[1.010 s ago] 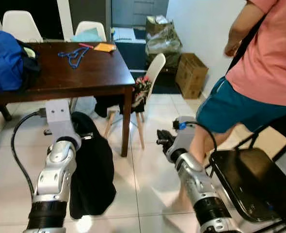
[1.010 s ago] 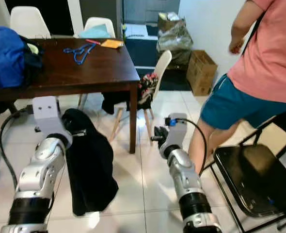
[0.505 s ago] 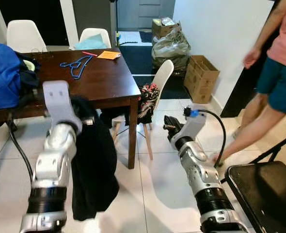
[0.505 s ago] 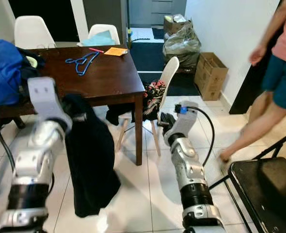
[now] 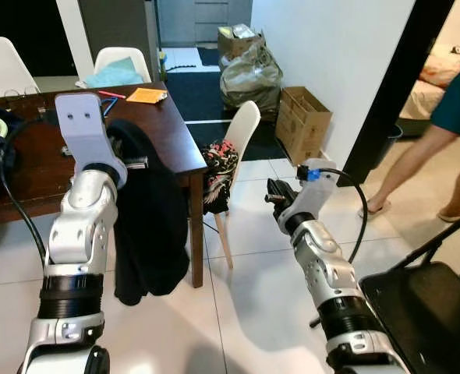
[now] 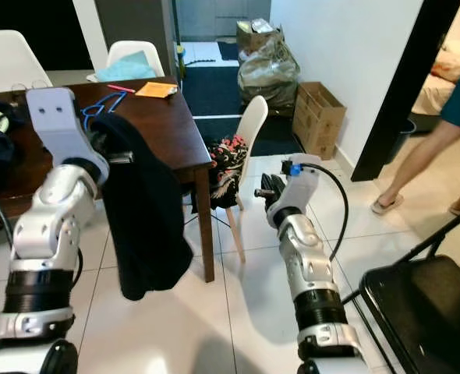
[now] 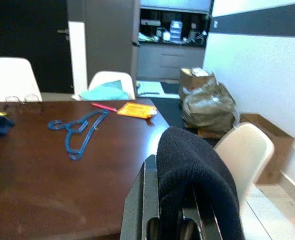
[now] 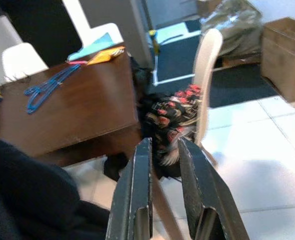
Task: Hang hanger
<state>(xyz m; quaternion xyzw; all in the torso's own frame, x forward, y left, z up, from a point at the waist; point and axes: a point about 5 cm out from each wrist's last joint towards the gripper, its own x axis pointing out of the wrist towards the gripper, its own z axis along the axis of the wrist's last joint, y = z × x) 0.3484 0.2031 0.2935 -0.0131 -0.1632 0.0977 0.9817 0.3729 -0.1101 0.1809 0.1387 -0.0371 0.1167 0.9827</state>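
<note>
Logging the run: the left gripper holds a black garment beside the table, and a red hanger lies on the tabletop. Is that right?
Not quite. The hanger on the table is blue, not red; the left wrist view shows it plainly. The rest stands: the left gripper holds the black garment beside the table.

Black garment point(image 6: 140, 210) hangs from left end effector point(image 6: 113, 156) beside table point(image 6: 179, 136).
</note>
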